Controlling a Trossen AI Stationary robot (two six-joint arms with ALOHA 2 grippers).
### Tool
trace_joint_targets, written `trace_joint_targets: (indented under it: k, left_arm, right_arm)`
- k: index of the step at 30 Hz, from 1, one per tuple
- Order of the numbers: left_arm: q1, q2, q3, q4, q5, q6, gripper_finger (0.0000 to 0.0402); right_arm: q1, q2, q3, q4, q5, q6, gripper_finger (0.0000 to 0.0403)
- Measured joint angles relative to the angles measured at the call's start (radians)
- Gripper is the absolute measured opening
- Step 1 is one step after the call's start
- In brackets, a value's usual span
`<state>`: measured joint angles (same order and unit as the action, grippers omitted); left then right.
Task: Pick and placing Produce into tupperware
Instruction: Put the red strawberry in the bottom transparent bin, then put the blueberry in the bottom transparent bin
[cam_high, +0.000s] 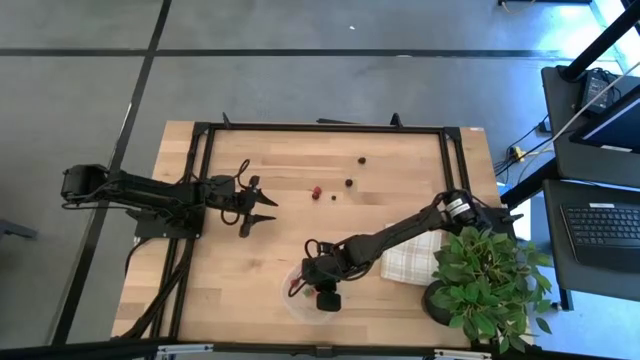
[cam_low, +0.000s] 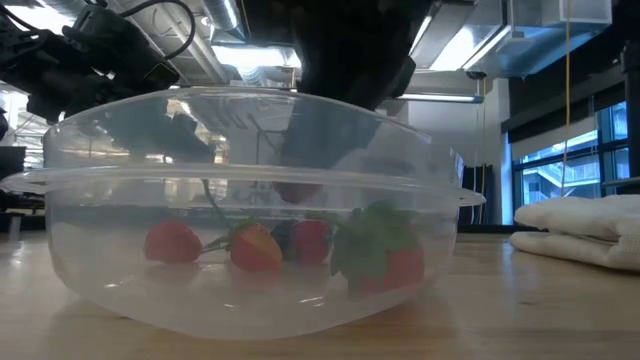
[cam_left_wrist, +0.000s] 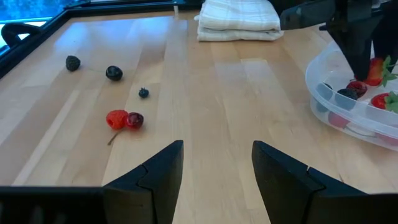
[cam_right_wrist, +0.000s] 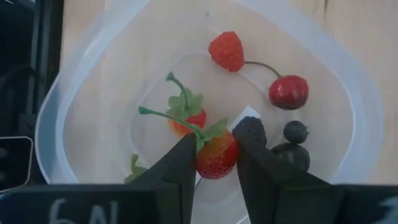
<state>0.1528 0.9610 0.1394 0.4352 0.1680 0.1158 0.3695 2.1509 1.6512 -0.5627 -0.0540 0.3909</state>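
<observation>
The bench (cam_high: 250, 270) carries a potted plant (cam_high: 487, 275) beside a folded checked cloth (cam_high: 410, 258). The clear tupperware (cam_right_wrist: 93, 99) sits near the front edge, holding a raspberry (cam_right_wrist: 226, 51), a cherry (cam_right_wrist: 288, 91) and dark berries (cam_right_wrist: 295, 132). Over it, the right claw (cam_right_wrist: 214, 155) pinches a strawberry (cam_right_wrist: 216, 155). The left claw (cam_left_wrist: 216, 163) hangs spread over bare wood. Loose produce (cam_left_wrist: 124, 119) lies mid-bench.
</observation>
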Motion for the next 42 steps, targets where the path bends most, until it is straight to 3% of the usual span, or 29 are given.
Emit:
trace_joint_targets:
  k: [12,32,42]
  left_arm:
    - [0.0,0.0,0.0,0.0,0.0,0.0,0.0185]
    - [0.0,0.0,0.0,0.0,0.0,0.0,0.0185]
    - [0.0,0.0,0.0,-0.005,0.001,0.0,0.0185]
  right_arm:
    - [-0.001,0.0,0.0,0.027,0.0,0.024,0.0139]
    - [-0.069,-0.033,0.0,-0.062,-0.004,0.027,0.0145]
    - [-0.145,-0.114,0.0,-0.165,-0.035,-0.068,0.0238]
